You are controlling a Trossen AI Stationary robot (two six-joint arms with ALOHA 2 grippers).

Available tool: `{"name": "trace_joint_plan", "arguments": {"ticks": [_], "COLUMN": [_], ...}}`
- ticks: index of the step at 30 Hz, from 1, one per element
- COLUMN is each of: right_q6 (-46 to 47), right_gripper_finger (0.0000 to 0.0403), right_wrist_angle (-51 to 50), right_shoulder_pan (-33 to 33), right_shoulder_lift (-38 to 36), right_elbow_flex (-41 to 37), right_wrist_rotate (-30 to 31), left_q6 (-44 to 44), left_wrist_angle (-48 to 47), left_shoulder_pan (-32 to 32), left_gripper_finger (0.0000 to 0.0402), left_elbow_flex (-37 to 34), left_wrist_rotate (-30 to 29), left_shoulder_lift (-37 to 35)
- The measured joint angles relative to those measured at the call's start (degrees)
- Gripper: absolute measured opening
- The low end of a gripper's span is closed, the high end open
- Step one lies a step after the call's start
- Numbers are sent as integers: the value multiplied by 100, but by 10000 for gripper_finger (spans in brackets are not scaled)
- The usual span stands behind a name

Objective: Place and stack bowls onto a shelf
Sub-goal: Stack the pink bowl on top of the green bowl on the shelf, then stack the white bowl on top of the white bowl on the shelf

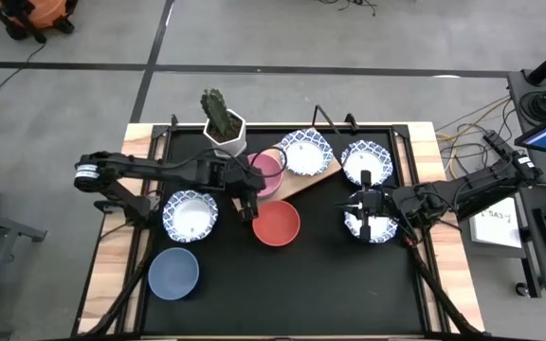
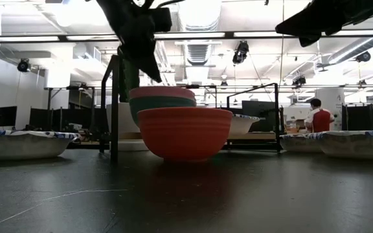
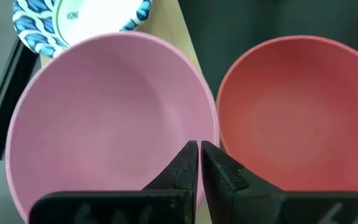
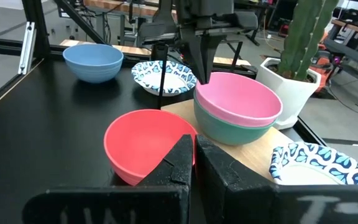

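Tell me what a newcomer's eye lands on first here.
Probably the pink bowl nested in the green bowl on the end of the wooden shelf, with the left gripper hanging just above it, fingers nearly closed and empty. Next, the red bowl alone on the black table beside the shelf. The right gripper hovers over a patterned bowl on the right side.

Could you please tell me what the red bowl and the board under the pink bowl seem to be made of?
The plain red round bowl looks like matte plastic or melamine: uniform colour, soft sheen, thin rim. The flat light-brown board looks like unfinished wood, pale and dull, though no grain is clear.
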Motion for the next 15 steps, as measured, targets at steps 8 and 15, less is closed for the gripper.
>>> {"name": "trace_joint_plan", "arguments": {"ticks": [8, 15], "right_q6": [69, 681], "right_gripper_finger": [9, 9], "right_wrist_angle": [0, 4], "right_shoulder_pan": [0, 0], "right_shoulder_lift": [-1, 0], "right_elbow_flex": [0, -69], "right_wrist_rotate": [1, 1], "left_q6": [-16, 356], "left_wrist_angle": [106, 406], "left_shoulder_pan": [-55, -405], "left_gripper_finger": [0, 0], "left_elbow_flex": [108, 32], "left_wrist_rotate": [31, 31], "left_shoulder_lift": [-16, -539]}}
